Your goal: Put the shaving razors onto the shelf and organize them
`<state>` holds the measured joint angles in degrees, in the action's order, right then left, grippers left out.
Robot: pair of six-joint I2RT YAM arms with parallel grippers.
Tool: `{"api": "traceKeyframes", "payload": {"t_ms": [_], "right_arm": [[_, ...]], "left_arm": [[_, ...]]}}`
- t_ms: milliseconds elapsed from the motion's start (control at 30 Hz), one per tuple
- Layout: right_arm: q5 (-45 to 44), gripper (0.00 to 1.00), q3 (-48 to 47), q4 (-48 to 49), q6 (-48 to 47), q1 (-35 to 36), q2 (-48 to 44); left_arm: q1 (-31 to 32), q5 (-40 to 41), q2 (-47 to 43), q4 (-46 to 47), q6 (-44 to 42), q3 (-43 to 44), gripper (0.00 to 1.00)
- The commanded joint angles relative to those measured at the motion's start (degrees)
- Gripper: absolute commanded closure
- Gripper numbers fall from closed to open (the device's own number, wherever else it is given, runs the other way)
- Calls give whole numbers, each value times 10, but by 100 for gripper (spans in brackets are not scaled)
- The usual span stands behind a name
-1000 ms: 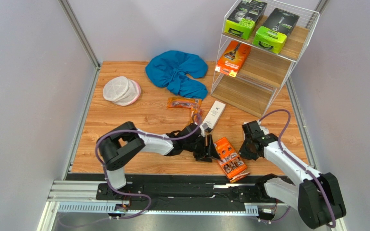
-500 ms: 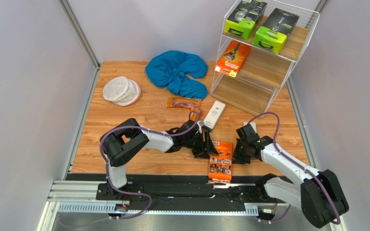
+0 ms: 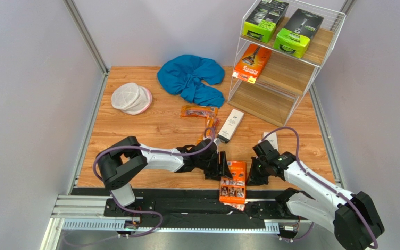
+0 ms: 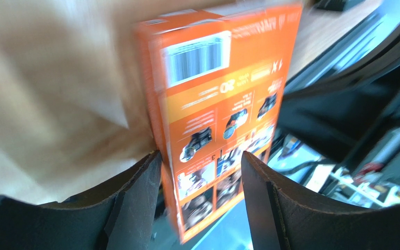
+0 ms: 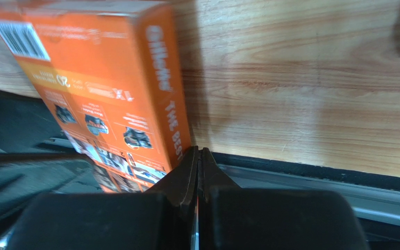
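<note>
Orange carton (image 3: 233, 182) has left gripper (image 4: 202, 162) at its left edge, one finger over its face, jaws parted.
Closed right gripper (image 5: 198, 154) is set against its right flank.

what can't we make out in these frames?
- Left wrist: motion blur; unclear whether the left pincer touches or merely overhangs the orange carton.
- Top view: second slim white box mostly hidden by the right arm.
- Right wrist: the shut right pincer and its body hide the carton's lower end.
</note>
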<state>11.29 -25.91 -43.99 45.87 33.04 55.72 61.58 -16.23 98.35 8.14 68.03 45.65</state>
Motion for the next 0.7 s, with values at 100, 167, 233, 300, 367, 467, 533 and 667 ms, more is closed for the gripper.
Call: {"api": "traceKeyframes", "payload": {"t_ms": [100, 167, 233, 300, 367, 467, 533, 667], "right_arm": [[44, 100, 1, 69, 41, 10, -33], [44, 100, 11, 74, 48, 11, -34], [49, 100, 16, 80, 50, 10, -35], [50, 100, 17, 76, 49, 11, -36], [45, 100, 17, 72, 48, 11, -41], [45, 100, 20, 74, 52, 10, -47], [45, 100, 23, 79, 53, 11, -47], [48, 100, 24, 80, 54, 10, -47]], "left_arm": [[42, 7, -78, -10, 14, -18, 35], [42, 23, -97, -42, 13, -31, 34], [42, 42, -111, -71, 11, -41, 33], [41, 65, -125, -111, 19, -53, 32], [42, 74, -149, -118, 32, -79, 32], [42, 74, -163, -101, 42, -107, 31], [42, 60, -155, -85, 43, -112, 31], [49, 49, -131, -13, 51, -116, 31]]}}
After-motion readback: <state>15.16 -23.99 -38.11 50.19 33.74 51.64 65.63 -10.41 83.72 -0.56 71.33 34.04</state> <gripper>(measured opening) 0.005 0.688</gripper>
